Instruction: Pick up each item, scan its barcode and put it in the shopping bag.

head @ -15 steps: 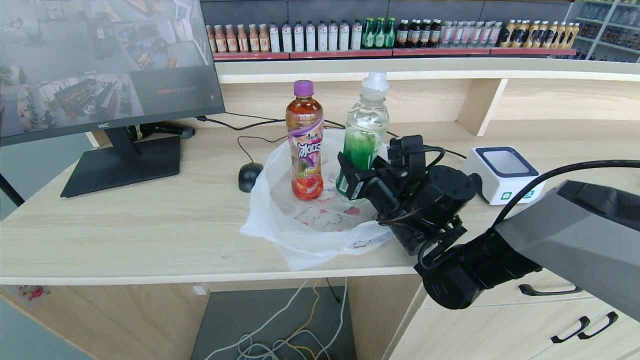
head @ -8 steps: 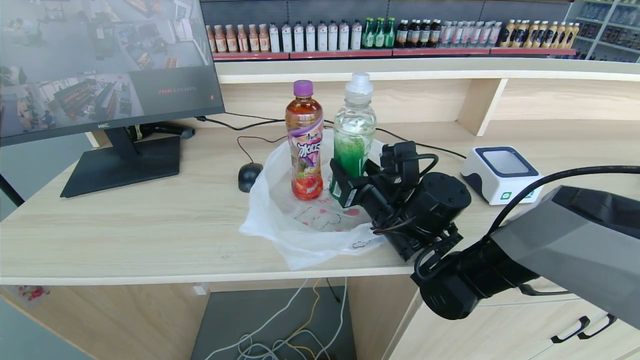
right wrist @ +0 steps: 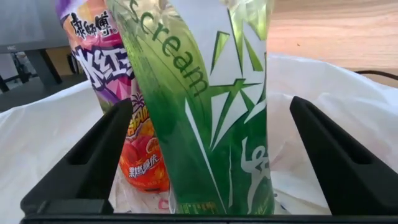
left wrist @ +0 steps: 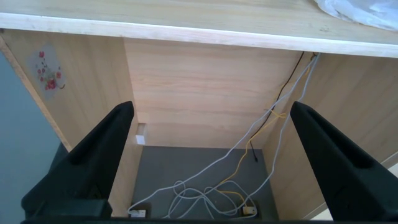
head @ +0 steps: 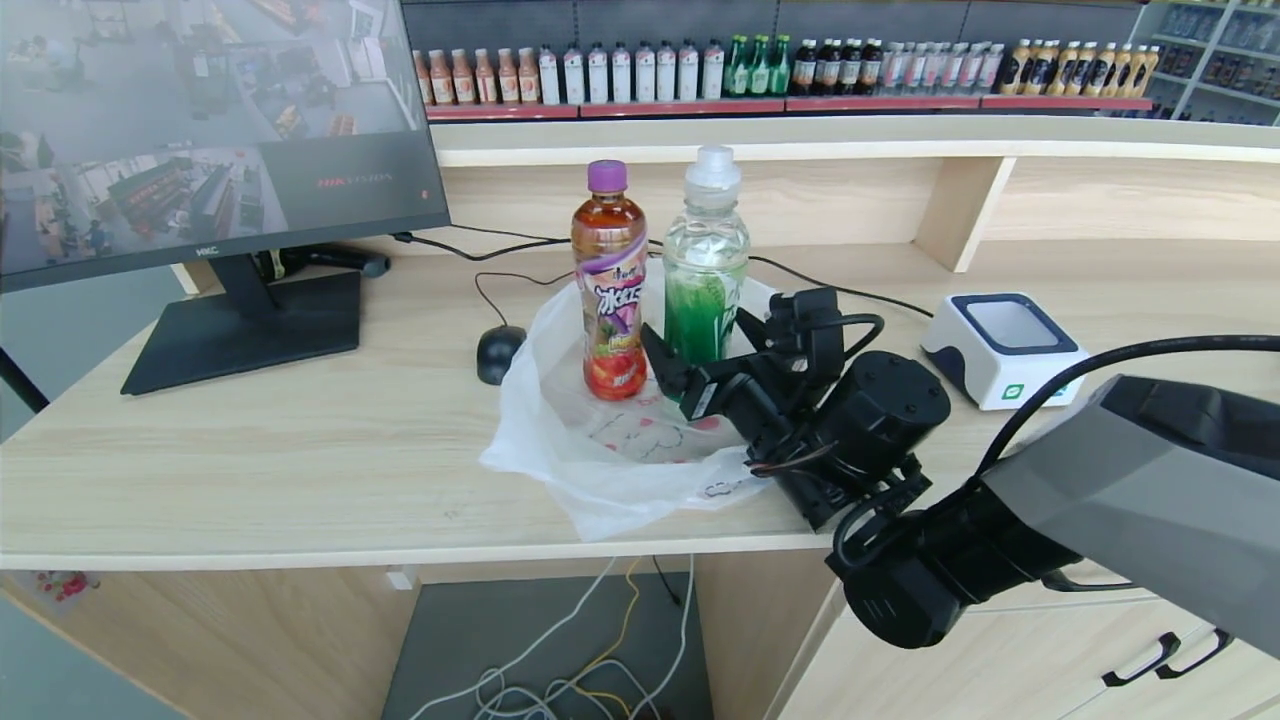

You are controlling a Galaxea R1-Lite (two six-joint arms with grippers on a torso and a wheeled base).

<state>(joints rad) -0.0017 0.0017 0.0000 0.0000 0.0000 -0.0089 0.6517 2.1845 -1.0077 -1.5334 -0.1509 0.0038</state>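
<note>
A clear bottle with a green label (head: 705,270) stands upright on the spread white shopping bag (head: 620,440), right beside a purple-capped tea bottle (head: 610,285). My right gripper (head: 708,358) is open at the green bottle's base, one finger on each side and neither touching it. In the right wrist view the green bottle (right wrist: 211,112) stands between the spread fingers (right wrist: 81,168), with the tea bottle (right wrist: 118,93) and the white bag (right wrist: 323,124) behind. My left gripper (left wrist: 205,162) is held open in front of the counter, holding nothing.
A white barcode scanner (head: 1005,345) sits on the counter to the right of the bag. A monitor (head: 200,130) stands at the left, with a black mouse (head: 498,352) and cables near the bag. Loose cables (left wrist: 211,186) lie under the counter.
The right gripper carried the tilted green bottle leftward, stood it upright next to the tea bottle on the bag, then opened its fingers and let go.
</note>
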